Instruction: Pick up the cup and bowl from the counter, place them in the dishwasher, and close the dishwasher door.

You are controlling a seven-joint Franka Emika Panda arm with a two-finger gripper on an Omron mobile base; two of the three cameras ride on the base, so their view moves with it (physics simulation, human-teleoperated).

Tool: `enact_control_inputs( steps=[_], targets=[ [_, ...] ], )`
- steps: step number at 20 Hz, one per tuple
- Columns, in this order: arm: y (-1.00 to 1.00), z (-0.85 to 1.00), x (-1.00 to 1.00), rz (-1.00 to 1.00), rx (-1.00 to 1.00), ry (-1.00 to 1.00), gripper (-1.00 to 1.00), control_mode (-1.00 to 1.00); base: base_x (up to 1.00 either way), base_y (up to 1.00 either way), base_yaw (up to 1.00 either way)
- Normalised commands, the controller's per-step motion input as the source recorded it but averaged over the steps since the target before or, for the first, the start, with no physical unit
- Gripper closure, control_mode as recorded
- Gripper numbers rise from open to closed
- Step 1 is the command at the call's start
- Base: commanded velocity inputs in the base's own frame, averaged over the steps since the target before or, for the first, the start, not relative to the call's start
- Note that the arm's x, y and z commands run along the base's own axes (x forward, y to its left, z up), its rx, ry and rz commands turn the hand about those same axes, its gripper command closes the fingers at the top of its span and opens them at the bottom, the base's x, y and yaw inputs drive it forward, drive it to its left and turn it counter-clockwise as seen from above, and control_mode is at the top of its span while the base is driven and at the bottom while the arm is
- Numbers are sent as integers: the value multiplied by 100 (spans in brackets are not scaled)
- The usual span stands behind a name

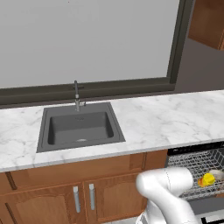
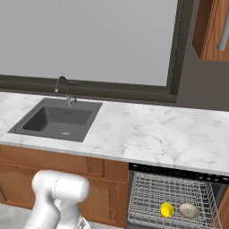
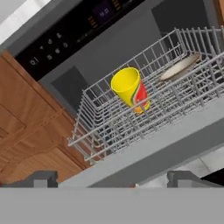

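The yellow cup (image 3: 129,88) stands upright in the dishwasher's (image 3: 74,30) pulled-out silver wire rack (image 3: 109,127). The beige bowl (image 3: 179,68) leans on edge just beyond it in the same rack. From the base views the cup (image 2: 167,209) and the bowl (image 2: 188,209) sit side by side in the rack under the counter (image 2: 156,134); cup (image 1: 207,179), bowl (image 1: 217,175). The dishwasher door (image 3: 175,135) hangs open, its grey edge crossing below the rack. My gripper (image 3: 114,179) is open and holds nothing, hovering just outside the door edge and apart from the cup.
A dark inset sink (image 1: 79,127) with a faucet (image 1: 76,95) sits left of the dishwasher. Brown wooden cabinets (image 3: 26,118) flank the dishwasher's left side. My white arm (image 1: 168,192) bends low in front of the cabinets.
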Motion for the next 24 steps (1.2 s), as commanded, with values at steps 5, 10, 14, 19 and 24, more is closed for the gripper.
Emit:
enact_control_inputs(
  steps=[5,10,14,19,24],
  targets=[
    [-53,-37,-10,0,6,-8,-100,-100,0,0,0],
    [-52,-29,0,0,20,-4,-100,-100,0,0,0],
    [-49,-32,0,0,27,-2,-100,-100,0,0,0],
    [-35,-34,0,0,23,-5,-100,-100,0,0,0],
    [-16,-52,0,3,13,-12,-100,-100,0,0,0]
  ],
)
